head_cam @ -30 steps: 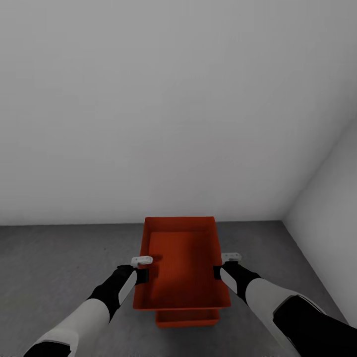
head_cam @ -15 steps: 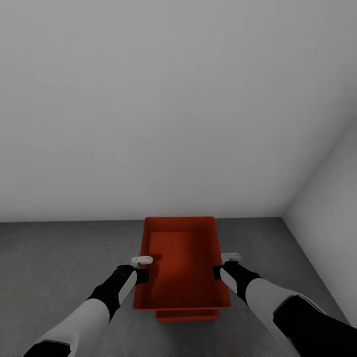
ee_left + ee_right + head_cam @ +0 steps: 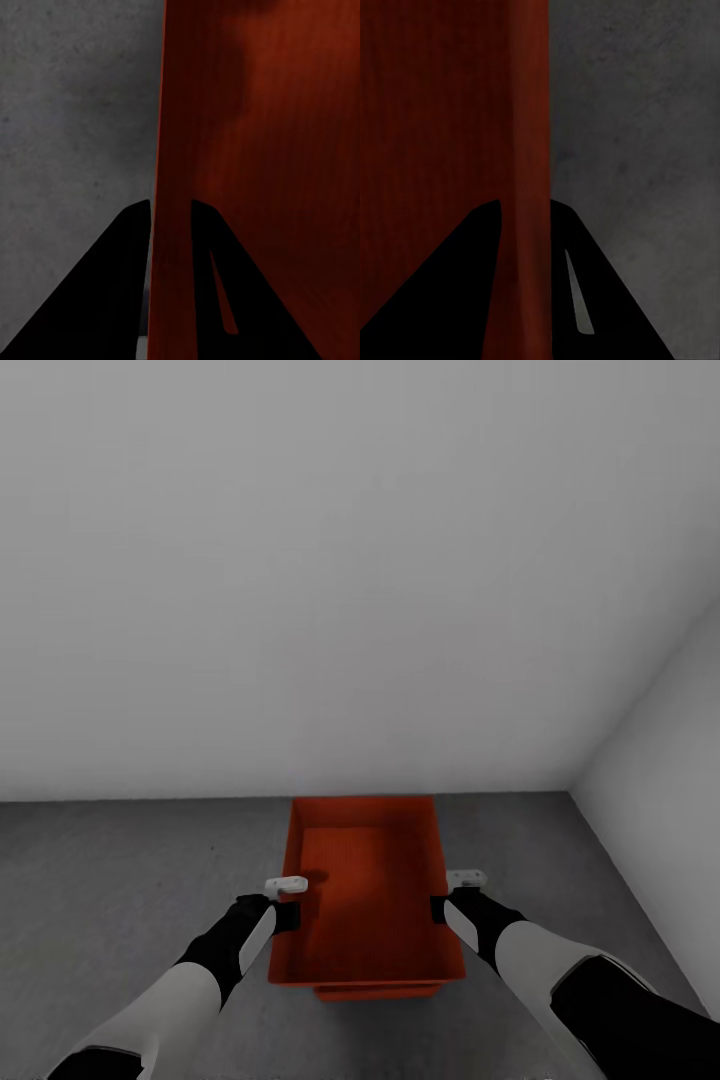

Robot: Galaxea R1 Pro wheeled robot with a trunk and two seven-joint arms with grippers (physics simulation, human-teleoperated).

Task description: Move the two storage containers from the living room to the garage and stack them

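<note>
Now stacking: upper red-orange open-top plastic bin (image 3: 365, 890), its side walls pinched by left gripper (image 3: 285, 900) and right gripper (image 3: 452, 895), hangs over second red-orange bin (image 3: 375, 991) on grey concrete floor (image 3: 120, 880). Next: lower squarely, release.

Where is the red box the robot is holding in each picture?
Head view: the held container sits low in the middle, between both arms, above the second container.
Left wrist view: its left wall runs between the two dark fingers, its inside to one side.
Right wrist view: its right wall runs between the fingers.
Shared landmark: the grey concrete floor.
</note>
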